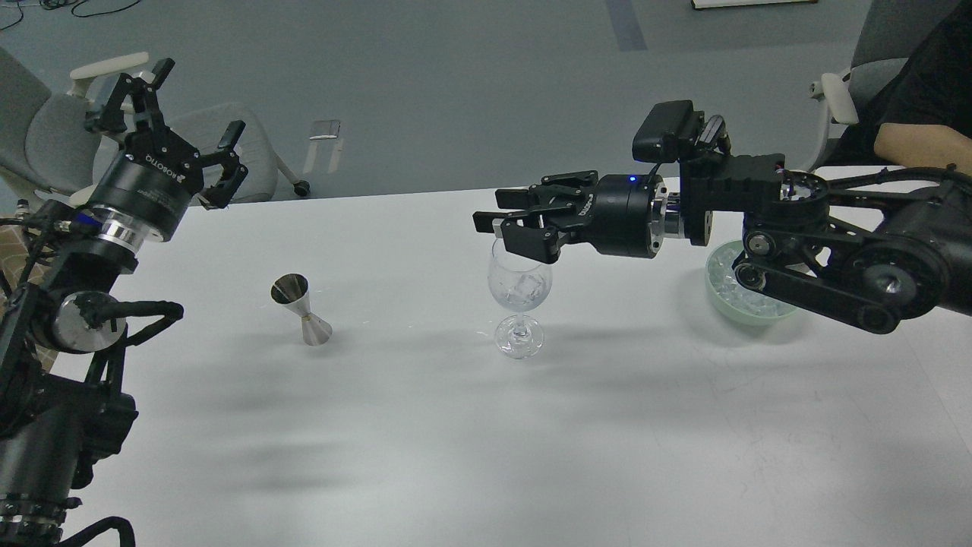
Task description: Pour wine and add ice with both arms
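Note:
A clear wine glass (519, 292) stands upright mid-table with an ice cube (529, 282) in its bowl; a little clear wine seems to lie at the bottom. My right gripper (510, 226) hovers just above the glass rim, open and empty, pointing left. A pale green bowl (748, 317) of ice (738, 292) sits behind my right arm, partly hidden by it. A steel jigger (301, 309) stands upright left of the glass. My left gripper (182, 114) is open and empty, raised over the table's far left corner.
The white table (456, 425) fills about the lower two thirds of the view. A person's bare arm (911, 144) rests at the far right corner. Office chairs stand beyond the far edge at left (45, 129) and right (835, 99).

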Robot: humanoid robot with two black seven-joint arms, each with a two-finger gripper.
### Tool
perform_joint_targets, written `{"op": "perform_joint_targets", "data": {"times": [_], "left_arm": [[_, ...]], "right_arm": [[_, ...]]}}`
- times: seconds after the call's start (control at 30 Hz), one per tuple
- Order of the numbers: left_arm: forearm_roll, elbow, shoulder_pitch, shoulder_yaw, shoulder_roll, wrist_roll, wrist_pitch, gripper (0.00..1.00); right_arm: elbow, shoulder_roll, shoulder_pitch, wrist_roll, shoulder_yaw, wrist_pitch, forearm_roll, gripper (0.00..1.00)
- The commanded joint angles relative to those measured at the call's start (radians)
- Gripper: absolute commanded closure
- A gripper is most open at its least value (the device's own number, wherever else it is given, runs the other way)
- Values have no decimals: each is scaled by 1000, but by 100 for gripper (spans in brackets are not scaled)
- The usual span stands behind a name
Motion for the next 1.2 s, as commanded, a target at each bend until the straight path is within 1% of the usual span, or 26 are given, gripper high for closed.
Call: {"op": "perform_joint_targets", "data": {"times": [0.0, 0.1, 0.23, 0.3, 0.37, 0.43, 0.53, 0.57, 0.67, 0.83, 0.97, 1.03, 1.13, 1.17], "left_arm": [[-1, 0, -1, 0, 2, 0, 0, 2], [-1, 0, -1, 0, 5, 3, 0, 2], [-3, 3, -11, 0, 7, 3, 0, 2], [-3, 8, -15, 0, 7, 1, 0, 2], [0, 8, -15, 3, 8, 3, 0, 2], [2, 14, -20, 5, 7, 1, 0, 2], [2, 26, -55, 18, -1, 0, 50, 2], [2, 43, -67, 32, -1, -2, 51, 2], [-3, 66, -87, 44, -2, -11, 54, 2], [-1, 135, -145, 57, -19, -31, 55, 2], [-3, 276, -263, 83, -71, -43, 55, 2], [-3, 316, -299, 86, -90, -43, 44, 2], [-3, 331, -326, 86, -116, -40, 22, 2], [-4, 333, -336, 86, -124, -32, 15, 2]], "right_arm": [[-39, -2, 1, -1, 70, -14, 106, 4], [-96, -2, 16, -1, 139, -15, 212, 1], [-170, 12, 34, -1, 182, -17, 274, 0], [-228, 27, 31, -1, 239, -17, 300, 0], [-311, 77, 24, -1, 318, -17, 349, 0], [-361, 111, 24, -4, 348, -17, 384, 0], [-487, 179, 22, -15, 400, -18, 520, 0], [-532, 196, 21, -15, 424, -17, 582, 0], [-595, 223, 15, -12, 461, -17, 679, 0], [-638, 239, -41, -10, 573, -9, 875, 0], [-641, 249, -70, -7, 647, -9, 1062, 0], [-642, 263, -71, -6, 650, -15, 1093, 0], [-652, 266, -71, -4, 651, -15, 1095, 0], [-652, 266, -71, -4, 651, -14, 1095, 0]]}}
